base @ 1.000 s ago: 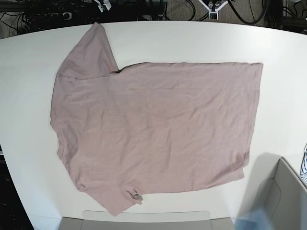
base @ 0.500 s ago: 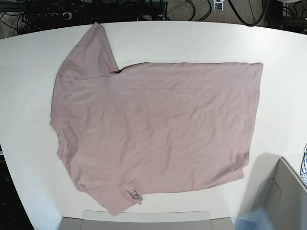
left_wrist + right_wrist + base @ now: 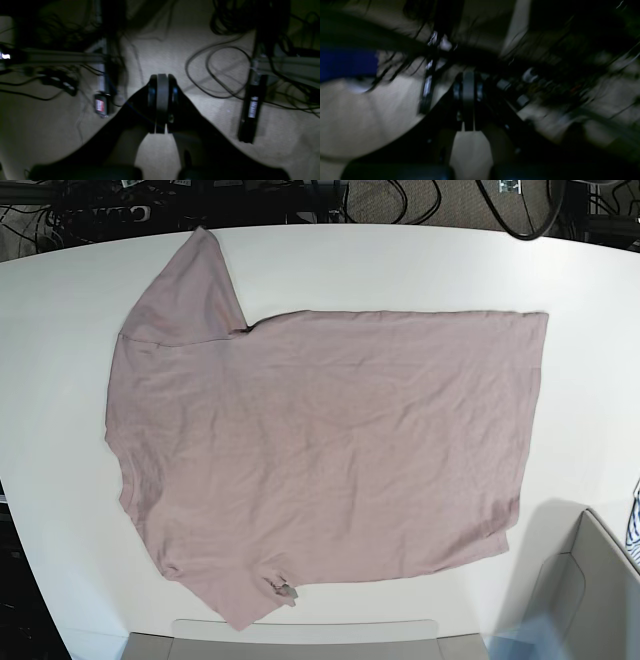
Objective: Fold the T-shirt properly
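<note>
One white table point(image 3: 590, 400) fills most of my view, one mauve T-shirt point(image 3: 330, 440) spread across it, two sleeves out. Beyond, cables point(image 3: 225, 72) cross the dim floor point(image 3: 200, 150). Two grippers, left point(image 3: 162, 103) and right point(image 3: 469, 101), are closed, holding nothing.

The left jaws point(image 3: 162, 105) are black, with long, narrow fingers and wide, tapering bases.

It looks like a robotics lab or workshop: a smooth white table point(image 3: 400, 270), loose black cables point(image 3: 220, 92) looping over a bare greyish-beige floor point(image 3: 200, 150), and straight grey metal frame bars point(image 3: 62, 57) standing in dim light
</note>
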Controlling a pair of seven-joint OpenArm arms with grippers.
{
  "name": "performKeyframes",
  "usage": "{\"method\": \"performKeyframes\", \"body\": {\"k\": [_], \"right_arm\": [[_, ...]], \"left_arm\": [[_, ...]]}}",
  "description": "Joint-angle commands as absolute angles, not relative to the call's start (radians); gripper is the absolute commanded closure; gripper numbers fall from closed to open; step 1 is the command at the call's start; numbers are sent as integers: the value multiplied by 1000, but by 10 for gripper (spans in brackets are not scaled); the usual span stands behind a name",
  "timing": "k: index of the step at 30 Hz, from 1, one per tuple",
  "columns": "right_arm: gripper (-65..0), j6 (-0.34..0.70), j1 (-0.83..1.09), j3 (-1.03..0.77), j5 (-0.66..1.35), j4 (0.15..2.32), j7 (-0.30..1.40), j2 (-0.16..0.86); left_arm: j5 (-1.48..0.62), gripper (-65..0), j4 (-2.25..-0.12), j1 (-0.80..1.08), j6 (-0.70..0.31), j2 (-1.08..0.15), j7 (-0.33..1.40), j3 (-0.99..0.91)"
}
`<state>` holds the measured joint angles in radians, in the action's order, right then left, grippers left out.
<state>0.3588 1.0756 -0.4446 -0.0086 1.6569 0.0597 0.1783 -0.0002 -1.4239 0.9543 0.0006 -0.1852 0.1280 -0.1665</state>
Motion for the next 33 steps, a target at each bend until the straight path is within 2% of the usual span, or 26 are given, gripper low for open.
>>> {"method": "performKeyframes", "body": {"k": [1,10,17,19,24,30,33], "right_arm": [[-1,361,1095,-456,-2,1716,67,183],[-1,367,1086,-475,-2,2060,260,191],[-1,380,918,-470,-1,2069,358,260],[-1,429,846,-470,5,2069,383,262],[-1,698,733,-506,120,2069,483,226],[-7,698,604,-690,211,2069,496,157],[-36,698,568,-725,173,2069,590,157]], "left_arm": [[-1,-1,-1463,997,2,-188,108,-171],[-1,-1,-1704,1087,2,-188,110,-303],[-1,-1,-1860,1049,2,-188,177,-384],[-1,-1,-1894,1001,2,-188,225,-404],[1,-1,-1962,886,2,-183,338,-430],[1,-1,-2020,817,2,-182,433,-423],[1,-1,-2020,773,2,-182,456,-427]]}}
